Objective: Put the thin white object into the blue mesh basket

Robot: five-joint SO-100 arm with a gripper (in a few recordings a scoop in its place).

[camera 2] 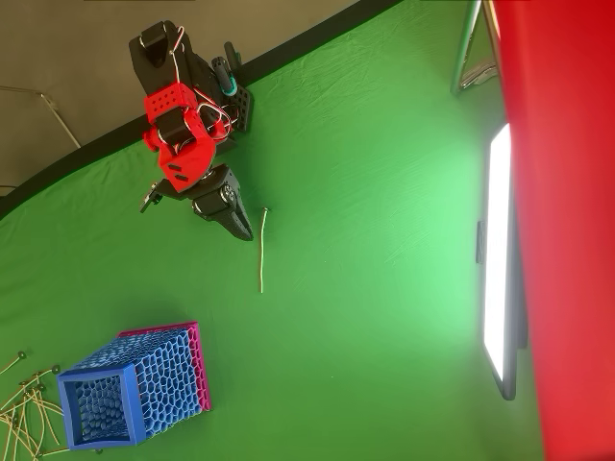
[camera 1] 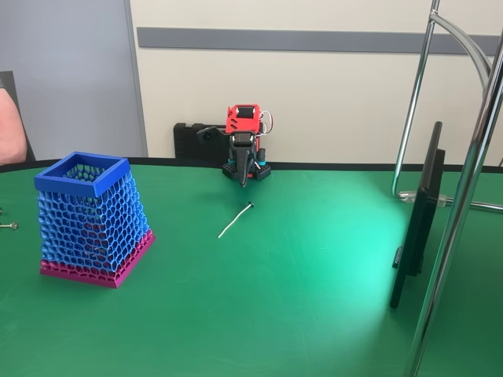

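Jaws (camera 2: 244, 228) look together, just beside stick (camera 2: 261, 252) tip; basket (camera 2: 104, 415) well apart, upright.

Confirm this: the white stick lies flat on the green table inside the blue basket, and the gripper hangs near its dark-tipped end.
Not quite. The white stick is not inside the blue basket; it lies on the bare green table, well apart from it, as both views show. The rest holds: it lies flat, and the gripper hangs near its dark-tipped end.
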